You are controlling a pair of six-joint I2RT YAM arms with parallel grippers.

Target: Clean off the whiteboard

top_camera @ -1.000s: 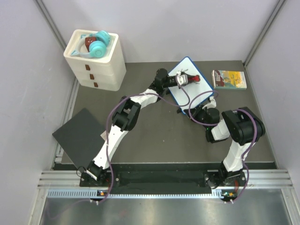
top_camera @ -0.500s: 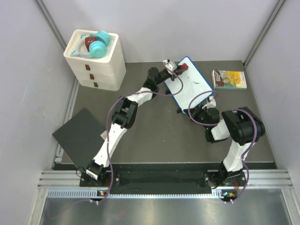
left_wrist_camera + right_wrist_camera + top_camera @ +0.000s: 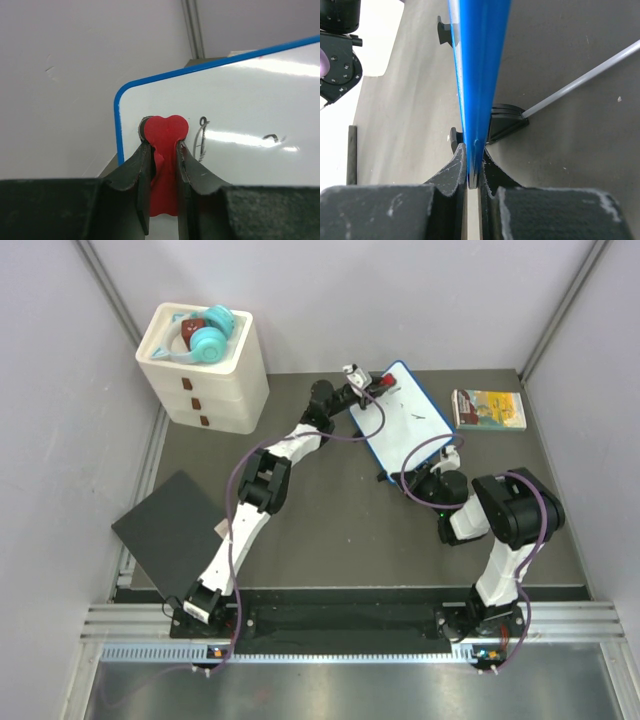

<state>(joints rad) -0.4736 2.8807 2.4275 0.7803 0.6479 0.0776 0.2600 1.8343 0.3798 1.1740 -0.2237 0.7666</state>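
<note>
The whiteboard (image 3: 405, 418) stands tilted at the back middle of the table, white with a blue rim. Black marks remain on it (image 3: 201, 140). My left gripper (image 3: 372, 386) is shut on a red heart-shaped eraser (image 3: 164, 145), which is pressed on the board near its far left corner. My right gripper (image 3: 449, 460) is shut on the board's blue edge (image 3: 476, 75) near its black feet (image 3: 506, 122) and holds the board up.
A white drawer unit (image 3: 205, 370) with teal headphones (image 3: 212, 335) on top stands at the back left. A flat black panel (image 3: 168, 532) lies at the left. A small colourful book (image 3: 489, 408) lies at the back right.
My left gripper has dragged the red eraser across the board from its middle to its far left corner. The right gripper and the board have held still.
</note>
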